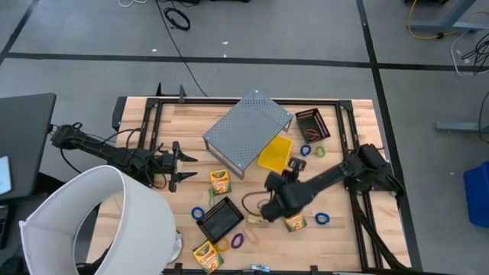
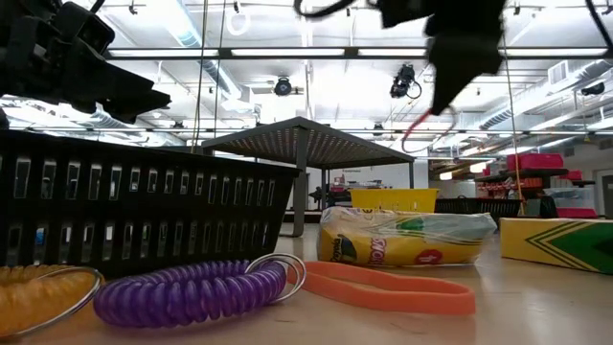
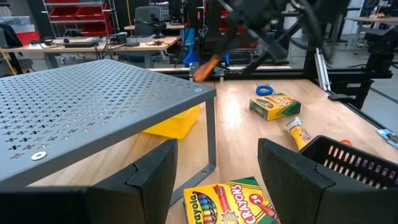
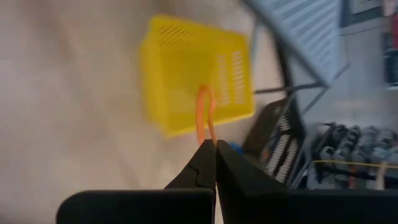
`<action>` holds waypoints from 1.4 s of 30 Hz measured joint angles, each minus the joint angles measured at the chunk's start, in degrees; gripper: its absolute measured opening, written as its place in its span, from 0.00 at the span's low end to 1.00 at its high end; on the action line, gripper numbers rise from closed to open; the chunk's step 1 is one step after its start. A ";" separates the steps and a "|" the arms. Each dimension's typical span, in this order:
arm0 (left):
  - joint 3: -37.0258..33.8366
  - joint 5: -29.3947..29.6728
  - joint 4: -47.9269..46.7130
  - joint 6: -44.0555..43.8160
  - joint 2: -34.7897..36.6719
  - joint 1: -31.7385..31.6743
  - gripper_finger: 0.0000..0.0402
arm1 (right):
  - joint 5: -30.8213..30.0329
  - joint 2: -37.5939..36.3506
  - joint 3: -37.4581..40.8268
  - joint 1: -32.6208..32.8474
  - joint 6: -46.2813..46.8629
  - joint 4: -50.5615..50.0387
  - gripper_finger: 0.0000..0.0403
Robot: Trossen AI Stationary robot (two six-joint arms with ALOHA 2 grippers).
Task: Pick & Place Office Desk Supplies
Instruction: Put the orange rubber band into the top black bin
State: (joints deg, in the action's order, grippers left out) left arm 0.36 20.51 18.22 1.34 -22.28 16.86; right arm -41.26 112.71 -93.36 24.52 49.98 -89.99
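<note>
Right now the table's [image 1: 359, 114] middle is crowded: a grey shelf [image 1: 248, 130] sits tilted near the far edge, a yellow bin [image 1: 274, 153] just beside it, a small dark basket [image 1: 312, 123] toward the far right corner, and a black tray [image 1: 220, 218] near the front. Bare wood lies along the far left edge and the right front corner. The right gripper [image 1: 260, 218] reaches in from the right, well above the table's middle, its fingers pinched tight on an orange loop [image 4: 205, 115] that dangles above the bin in the wrist view. The left gripper [image 1: 183, 166] waits at the left side, fingers [image 3: 149, 180] spread and holding nothing, a crayon box [image 3: 233, 202] just ahead.
</note>
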 joint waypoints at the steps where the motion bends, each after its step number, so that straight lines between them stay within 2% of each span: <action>1: 0.01 -0.01 0.02 0.00 0.00 0.00 0.57 | -1.58 -0.16 0.00 -0.86 -0.82 0.01 0.00; 6: 0.02 -0.21 0.07 0.00 0.00 0.02 0.57 | -7.49 -2.08 0.00 -4.55 -3.89 0.89 0.00; 10: 0.01 -0.27 0.07 -0.02 0.00 0.02 0.57 | -6.69 -4.72 0.00 -6.15 -12.71 8.25 0.00; 14: 0.02 -1.65 0.07 -0.04 0.00 0.02 0.57 | 3.48 -7.10 0.00 -6.40 -23.36 17.85 0.00; 17: 0.02 -2.27 0.07 -0.20 0.00 0.02 0.57 | 12.21 -7.92 0.00 -6.39 -28.80 21.18 0.00; 22: 0.01 -2.55 0.07 -0.17 0.00 0.02 0.57 | 25.26 -8.07 0.00 -6.39 -33.60 21.09 0.00; 25: 0.02 -2.55 0.07 -0.17 0.00 0.02 0.57 | 29.61 -8.07 0.00 -6.39 -33.08 18.34 0.00; 30: 0.01 -2.55 0.07 -0.09 0.00 0.02 0.57 | 29.79 -6.59 0.00 -6.50 -27.53 7.20 0.00; 34: 0.02 -2.55 0.07 0.00 0.01 0.02 0.57 | 25.97 -4.27 0.09 -7.16 -21.39 0.34 0.00; 38: 0.02 -2.55 0.07 0.00 0.02 0.02 0.57 | 23.41 -3.06 1.97 -9.04 -17.57 0.71 0.00; 42: 0.02 -2.60 0.06 -0.01 0.00 0.02 0.57 | 20.78 -2.82 8.46 -12.05 -13.31 0.08 0.00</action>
State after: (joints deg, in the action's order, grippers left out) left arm 0.38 17.91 18.28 1.33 -22.28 16.88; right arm -20.48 109.89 -84.90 12.47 36.67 -89.91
